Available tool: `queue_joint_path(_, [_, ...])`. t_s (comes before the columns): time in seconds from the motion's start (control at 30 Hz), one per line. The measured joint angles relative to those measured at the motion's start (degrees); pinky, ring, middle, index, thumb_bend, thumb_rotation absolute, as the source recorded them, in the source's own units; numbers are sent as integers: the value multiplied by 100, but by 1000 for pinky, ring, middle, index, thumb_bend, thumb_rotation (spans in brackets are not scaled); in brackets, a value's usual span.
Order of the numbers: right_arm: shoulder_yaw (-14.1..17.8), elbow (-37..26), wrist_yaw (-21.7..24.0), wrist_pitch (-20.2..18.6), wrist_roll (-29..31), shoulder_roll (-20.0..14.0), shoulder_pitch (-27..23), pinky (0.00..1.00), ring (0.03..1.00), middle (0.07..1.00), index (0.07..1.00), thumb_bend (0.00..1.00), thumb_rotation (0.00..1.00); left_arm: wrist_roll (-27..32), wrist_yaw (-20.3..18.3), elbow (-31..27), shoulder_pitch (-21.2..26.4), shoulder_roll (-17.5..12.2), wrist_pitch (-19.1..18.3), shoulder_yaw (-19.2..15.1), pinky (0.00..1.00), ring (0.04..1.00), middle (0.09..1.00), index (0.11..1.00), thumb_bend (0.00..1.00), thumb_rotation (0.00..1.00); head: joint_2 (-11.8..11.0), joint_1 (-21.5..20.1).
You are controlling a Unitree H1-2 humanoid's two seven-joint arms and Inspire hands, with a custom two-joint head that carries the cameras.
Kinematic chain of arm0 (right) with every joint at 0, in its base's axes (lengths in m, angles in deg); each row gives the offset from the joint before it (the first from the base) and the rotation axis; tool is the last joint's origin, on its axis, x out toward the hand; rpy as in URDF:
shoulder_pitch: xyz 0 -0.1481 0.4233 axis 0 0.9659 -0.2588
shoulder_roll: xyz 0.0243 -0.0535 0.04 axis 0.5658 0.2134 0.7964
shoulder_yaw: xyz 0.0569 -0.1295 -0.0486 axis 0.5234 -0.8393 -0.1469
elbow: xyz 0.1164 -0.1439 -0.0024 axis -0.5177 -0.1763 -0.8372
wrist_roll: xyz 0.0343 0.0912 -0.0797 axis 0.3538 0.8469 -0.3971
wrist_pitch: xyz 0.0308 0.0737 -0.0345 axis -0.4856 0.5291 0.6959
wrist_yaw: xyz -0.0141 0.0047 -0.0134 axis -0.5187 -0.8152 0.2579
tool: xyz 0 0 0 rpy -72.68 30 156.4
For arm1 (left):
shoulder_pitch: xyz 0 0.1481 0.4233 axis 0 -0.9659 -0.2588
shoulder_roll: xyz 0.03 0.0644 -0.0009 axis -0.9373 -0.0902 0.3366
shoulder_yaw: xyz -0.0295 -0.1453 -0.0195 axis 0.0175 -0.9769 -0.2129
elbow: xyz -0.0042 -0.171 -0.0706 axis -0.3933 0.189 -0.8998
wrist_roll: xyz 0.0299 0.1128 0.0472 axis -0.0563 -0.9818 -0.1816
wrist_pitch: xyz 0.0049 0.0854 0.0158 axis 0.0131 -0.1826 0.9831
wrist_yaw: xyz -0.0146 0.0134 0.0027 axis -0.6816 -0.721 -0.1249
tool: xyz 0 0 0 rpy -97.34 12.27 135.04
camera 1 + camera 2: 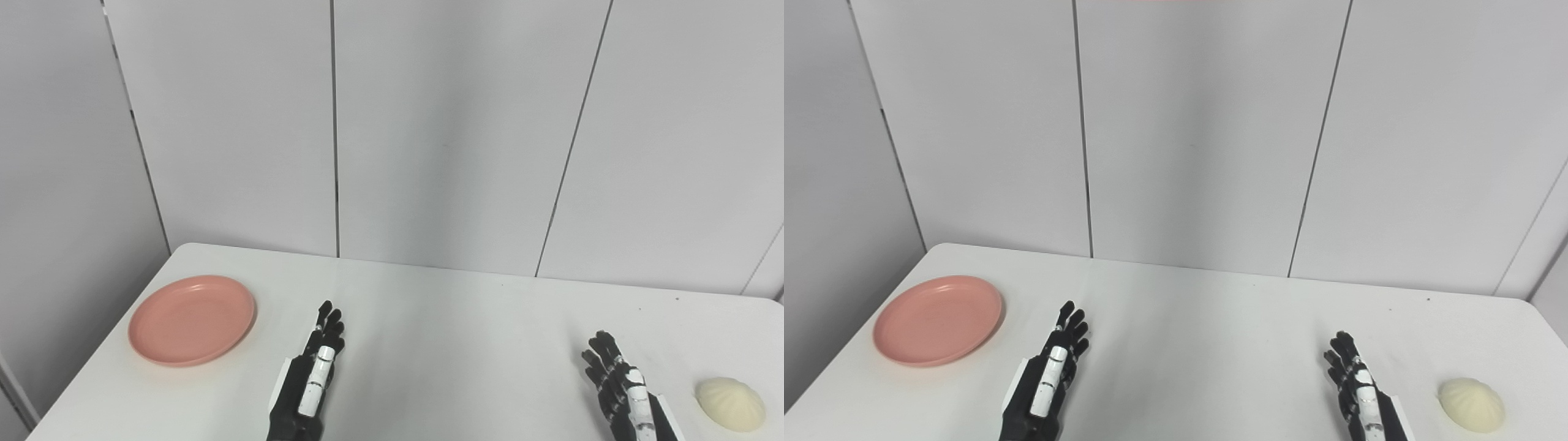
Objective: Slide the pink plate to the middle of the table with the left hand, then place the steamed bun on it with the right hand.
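Pink in colour, the plate (192, 320) is seen empty at the left side of the white table (441, 343), well apart from the steamed bun (731, 403) near the right edge. The left hand (313, 380) is held beside the plate without touching it, fingers extended and nothing grasped. The right hand (621, 389) is likewise held open, near the bun but apart from it.

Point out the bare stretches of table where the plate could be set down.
The widest bare patch lies between the left hand and the right hand, reaching back to the table far edge. A narrower strip separates the pink plate from the left hand. Tightest: the gap between the right hand and the steamed bun.
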Motion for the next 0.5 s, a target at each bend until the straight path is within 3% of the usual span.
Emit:
queue_joint_path(0.23, [6, 20, 0, 39, -7, 1, -9, 1000, 954, 964, 967, 773, 982, 161, -45, -277, 170, -132, 93, -121, 979, 955, 992, 1000, 706, 838, -53, -9])
queue_joint_path(0.33, [9, 24, 0, 60, -5, 3, -9, 1000, 951, 959, 964, 775, 979, 184, 26, -309, 497, -199, 97, -291, 962, 960, 1000, 1000, 788, 808, -62, -26])
queue_joint_path(0.5, [26, 21, -7, 59, 2, 28, -5, 1000, 951, 956, 960, 783, 976, 368, 195, -513, 1230, -400, 26, -727, 958, 964, 993, 1000, 819, 836, -9, -9])
